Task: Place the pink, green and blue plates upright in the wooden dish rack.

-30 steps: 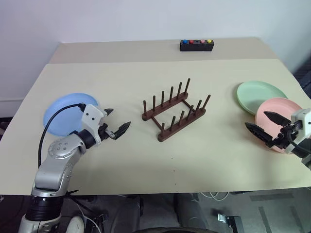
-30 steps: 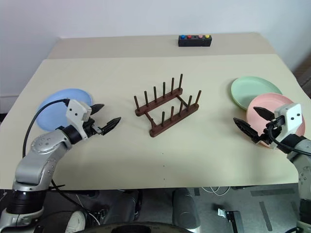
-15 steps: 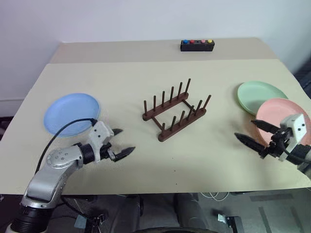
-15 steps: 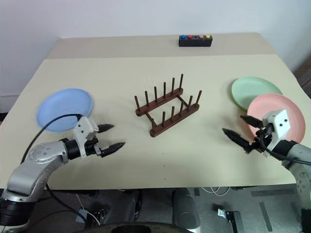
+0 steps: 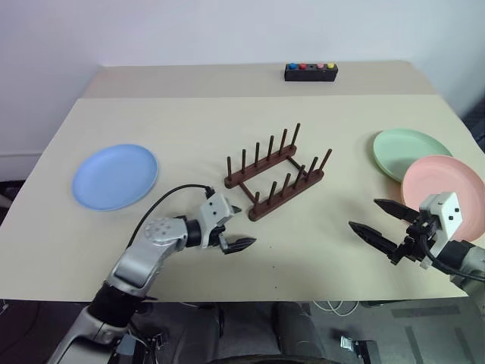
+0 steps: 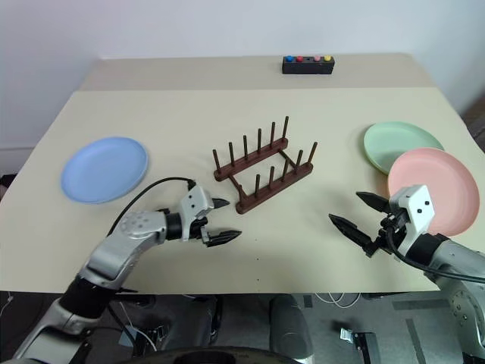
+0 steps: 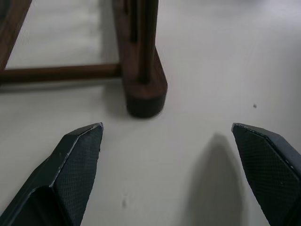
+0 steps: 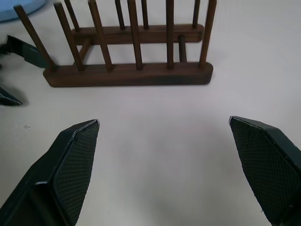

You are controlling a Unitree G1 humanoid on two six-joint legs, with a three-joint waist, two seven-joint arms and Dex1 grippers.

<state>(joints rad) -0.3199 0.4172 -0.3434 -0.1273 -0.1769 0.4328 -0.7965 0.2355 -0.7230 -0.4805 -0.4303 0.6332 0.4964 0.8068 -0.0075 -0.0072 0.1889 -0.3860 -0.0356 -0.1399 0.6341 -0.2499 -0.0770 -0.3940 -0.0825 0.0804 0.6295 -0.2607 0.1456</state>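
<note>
A pale table (image 5: 189, 129) holds a dark wooden dish rack (image 5: 274, 173) at its centre, empty and set at a slant. The blue plate (image 5: 115, 176) lies flat well to the left; the green plate (image 5: 411, 154) lies flat at the far right, with the pink plate (image 5: 447, 193) just in front and overlapping its edge.

The left end effector (image 5: 236, 227) hovers low with its fingers spread apart, holding nothing, just beside the rack's near corner. The right end effector (image 5: 381, 218) is also spread and empty, near the pink plate.

Risks, as I judge them: the left fingers sit so close that a small move could nudge the light rack askew — and flat plates offer little edge to grip, so one may slip.

The pink plate's far right edge is hidden behind the right arm.
</note>
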